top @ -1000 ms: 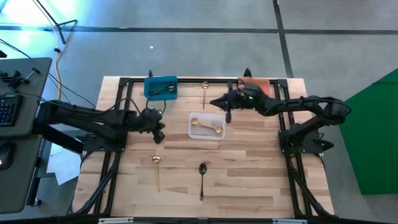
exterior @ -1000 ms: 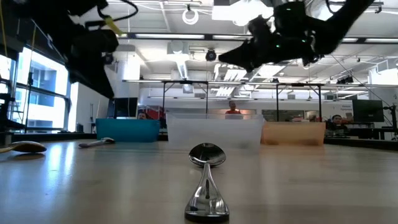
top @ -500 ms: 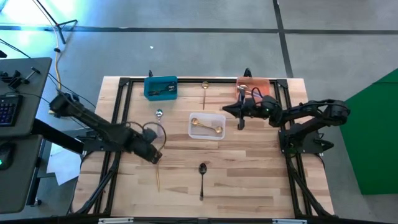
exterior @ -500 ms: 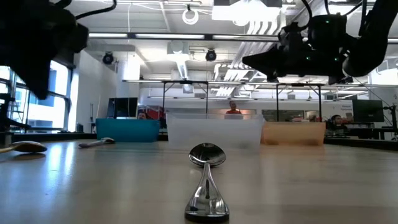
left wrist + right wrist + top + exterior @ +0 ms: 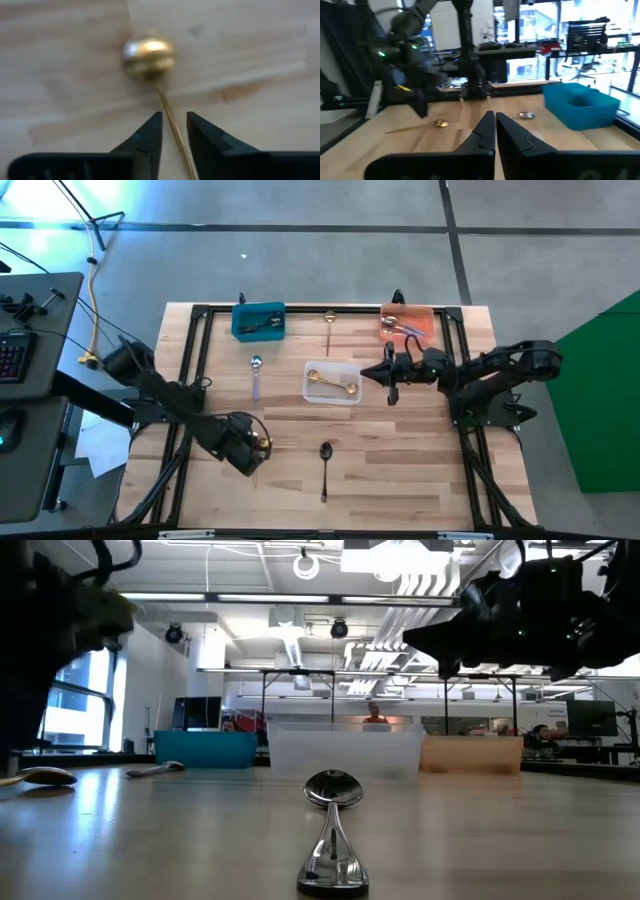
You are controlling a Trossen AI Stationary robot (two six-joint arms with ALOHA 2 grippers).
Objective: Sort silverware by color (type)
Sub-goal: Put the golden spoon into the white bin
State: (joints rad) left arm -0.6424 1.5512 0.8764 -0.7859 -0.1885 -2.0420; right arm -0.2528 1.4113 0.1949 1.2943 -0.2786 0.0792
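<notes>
A gold spoon lies flat on the wood; in the left wrist view its bowl (image 5: 149, 55) is ahead of my open left gripper (image 5: 173, 122), and its thin handle (image 5: 175, 132) runs between the two fingers with a small gap on each side. From above, the left gripper (image 5: 252, 450) is near the table's left front. My right gripper (image 5: 390, 378) is shut and hangs in the air right of the clear bin (image 5: 308, 383). A black spoon (image 5: 325, 462) and a lilac-handled silver spoon (image 5: 255, 375) lie loose on the table.
A blue bin (image 5: 240, 320) and an orange bin (image 5: 428, 325) with spoons stand at the far edge, with another gold spoon (image 5: 328, 325) between them. The clear bin holds gold spoons (image 5: 333, 385). A black frame borders the tabletop. People are in the room behind.
My left gripper has travelled from the table's middle left toward the near edge and come down over the gold spoon. The lilac-handled spoon now shows where that arm was. My right gripper has drawn back toward the right and slightly nearer, away from the far bins.
</notes>
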